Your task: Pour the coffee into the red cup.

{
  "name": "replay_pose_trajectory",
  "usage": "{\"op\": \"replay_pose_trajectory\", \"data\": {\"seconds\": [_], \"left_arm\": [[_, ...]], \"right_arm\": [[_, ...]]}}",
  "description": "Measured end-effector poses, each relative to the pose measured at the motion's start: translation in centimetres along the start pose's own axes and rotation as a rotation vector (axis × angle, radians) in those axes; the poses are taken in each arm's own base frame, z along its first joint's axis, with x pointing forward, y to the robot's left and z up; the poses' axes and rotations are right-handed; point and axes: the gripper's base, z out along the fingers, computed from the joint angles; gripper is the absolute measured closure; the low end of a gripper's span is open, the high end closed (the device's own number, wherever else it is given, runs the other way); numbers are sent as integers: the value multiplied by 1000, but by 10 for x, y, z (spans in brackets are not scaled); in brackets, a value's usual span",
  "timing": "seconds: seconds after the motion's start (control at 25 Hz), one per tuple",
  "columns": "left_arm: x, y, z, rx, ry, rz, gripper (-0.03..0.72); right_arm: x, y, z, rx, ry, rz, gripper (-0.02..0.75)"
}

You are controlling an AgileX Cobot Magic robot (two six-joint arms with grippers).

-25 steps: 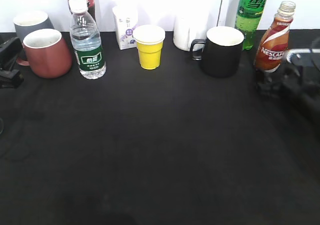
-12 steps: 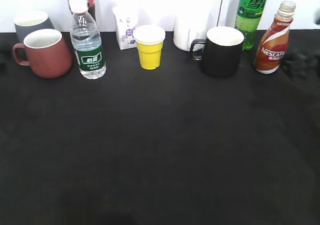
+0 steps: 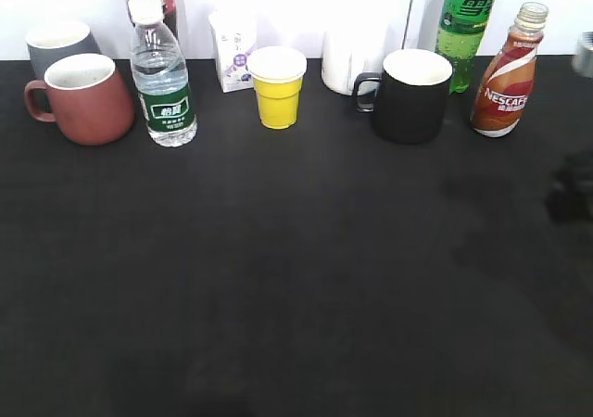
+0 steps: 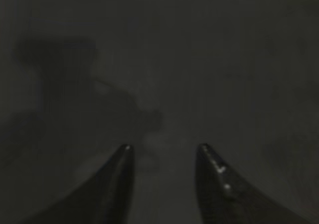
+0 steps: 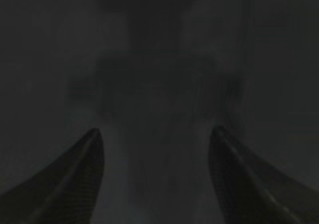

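The coffee bottle (image 3: 506, 76), slim with a brown, red and white Nescafe label, stands uncapped at the back right. The red cup (image 3: 88, 99), brick-red with a white inside and its handle to the left, stands at the back left. Both stand free on the black cloth. My left gripper (image 4: 163, 149) is open and empty over dark cloth; it is out of the exterior view. My right gripper (image 5: 155, 132) is open and empty over dark cloth; only a blurred dark part of that arm (image 3: 576, 183) shows at the right edge.
Along the back stand a grey cup (image 3: 57, 42), a clear water bottle (image 3: 162, 79), a small white carton (image 3: 233, 51), a yellow cup (image 3: 276, 86), a white cup (image 3: 347, 60), a black mug (image 3: 410, 94) and a green soda bottle (image 3: 466, 23).
Both arms have drawn back from the cups and bottle. The left arm left the exterior view. The right arm moved right and toward the front, now only a blur at the edge.
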Motion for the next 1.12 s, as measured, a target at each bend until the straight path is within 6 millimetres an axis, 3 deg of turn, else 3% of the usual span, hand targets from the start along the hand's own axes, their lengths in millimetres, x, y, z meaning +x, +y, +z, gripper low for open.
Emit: {"op": "replay_pose_trajectory", "data": {"seconds": [0.12, 0.24, 0.32, 0.44, 0.52, 0.6, 0.72, 0.88, 1.12], "left_arm": [[29, 2, -27, -4, 40, 4, 302], [51, 3, -54, 4, -106, 6, 298], [66, 3, -69, 10, -209, 8, 298], [83, 4, -79, 15, -299, 9, 244], [90, 5, -60, 11, -237, 8, 157], [97, 6, -45, 4, -175, 8, 138], [95, 7, -44, -4, -194, 11, 137], [93, 7, -44, -2, -223, 11, 137], [89, 7, -34, -10, -279, 16, 137]], "right_arm": [[24, -2, -45, -11, 12, 9, 221], [63, -7, -112, -36, -227, 10, 222], [100, -11, -133, -50, -369, 4, 220], [150, -17, -126, -36, -467, -35, 123], [166, -19, -110, -29, -451, -39, 104], [168, -19, -104, -27, -436, -40, 122], [167, -19, -104, -29, -441, -39, 169], [167, -19, -104, -30, -442, -39, 97], [167, -19, -104, -31, -445, -39, 125]]}}
